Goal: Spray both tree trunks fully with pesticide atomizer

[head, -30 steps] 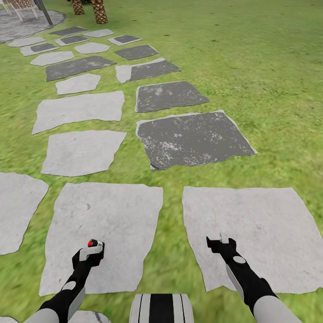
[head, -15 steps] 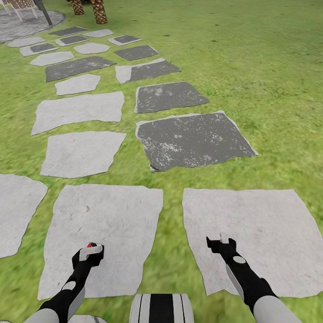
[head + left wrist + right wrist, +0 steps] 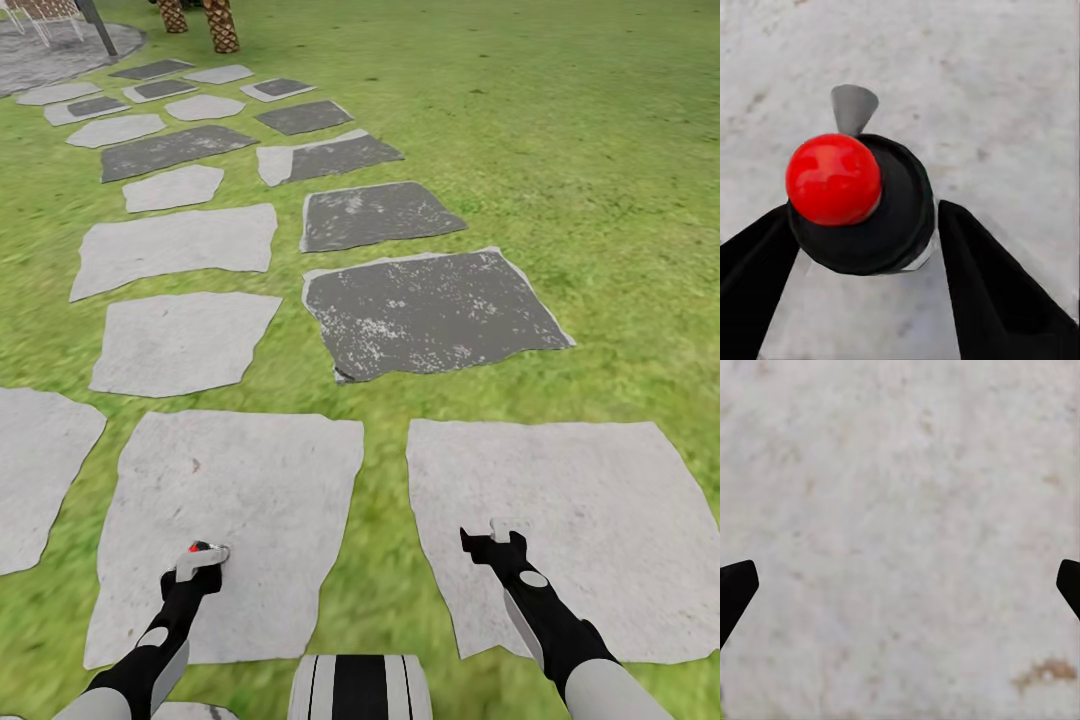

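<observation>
- Two arms reached forward from the bottom of the head view, each above a pale stone slab of the floor [image 3: 250, 480].
- The left gripper [image 3: 198, 561] hung over the slab on the left side; its black jaws were clenched on the pesticide atomizer [image 3: 862, 202], one finger pressed against each side of the bottle.
- In the head view the pesticide atomizer [image 3: 195, 549] appeared as a small red spot with a whitish patch at the jaw tips, just above the slab surface.
- From the left wrist view the bottle looked round and black, capped with a glossy red ball, with a small grey cone-shaped nozzle [image 3: 853, 107] jutting from its far edge.
- The right gripper [image 3: 492, 535] hovered over the neighbouring pale slab with its jaws released and wide apart; nothing sat between the two dark fingertips [image 3: 736, 589].
- That slab was off-white, matte and faintly mottled, with a brownish stain [image 3: 1046, 671].
- Ahead lay a path of irregular flat slabs, pale ones to the left and dark grey speckled ones [image 3: 430, 310] to the right, separated by strips of green grass [image 3: 600, 150].
- Far off at the top stood scaly brown palm trunks [image 3: 221, 25], beside a round grey paved patch [image 3: 60, 55].
- Nothing blocked the path between the arms and those trunks.
</observation>
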Controlling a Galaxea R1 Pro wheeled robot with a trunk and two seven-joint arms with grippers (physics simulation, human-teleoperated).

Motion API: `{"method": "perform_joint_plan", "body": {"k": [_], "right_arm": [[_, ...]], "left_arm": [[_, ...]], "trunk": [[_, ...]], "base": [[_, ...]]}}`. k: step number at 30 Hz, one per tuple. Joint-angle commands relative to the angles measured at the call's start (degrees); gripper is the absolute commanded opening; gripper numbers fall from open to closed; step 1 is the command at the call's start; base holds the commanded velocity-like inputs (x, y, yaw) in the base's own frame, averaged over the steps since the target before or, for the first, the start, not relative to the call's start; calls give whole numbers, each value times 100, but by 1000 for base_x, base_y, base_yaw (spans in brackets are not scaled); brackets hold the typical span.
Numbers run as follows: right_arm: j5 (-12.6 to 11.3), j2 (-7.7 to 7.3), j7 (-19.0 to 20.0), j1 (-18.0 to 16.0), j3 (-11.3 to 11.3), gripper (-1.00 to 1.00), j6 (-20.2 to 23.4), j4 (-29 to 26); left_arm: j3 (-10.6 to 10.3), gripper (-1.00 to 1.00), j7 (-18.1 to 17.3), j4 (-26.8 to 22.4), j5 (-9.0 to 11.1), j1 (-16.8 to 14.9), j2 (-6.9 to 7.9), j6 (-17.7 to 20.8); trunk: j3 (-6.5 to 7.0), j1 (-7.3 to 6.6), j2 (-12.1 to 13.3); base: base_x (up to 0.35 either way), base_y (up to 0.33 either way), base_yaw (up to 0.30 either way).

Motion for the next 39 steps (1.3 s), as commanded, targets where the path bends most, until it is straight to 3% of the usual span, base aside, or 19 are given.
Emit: {"method": "perform_joint_plan", "body": {"k": [1,22,39], "right_arm": [[3,-1,-10,-2,5,100,-14,3],[10,-1,-9,-2,5,100,-13,12],[12,-10,-10,-2,5,100,-19,12]], "left_arm": [[-4,-100,4,6,26,-3,2,-19],[12,-100,4,7,16,5,13,-37],[-6,-100,4,1,-5,6,13,-29]], "trunk": [[-3,-1,-1],[-3,-1,-1],[374,-45,22]], "base": [[0,0,0],[0,0,0],[0,0,0]]}}
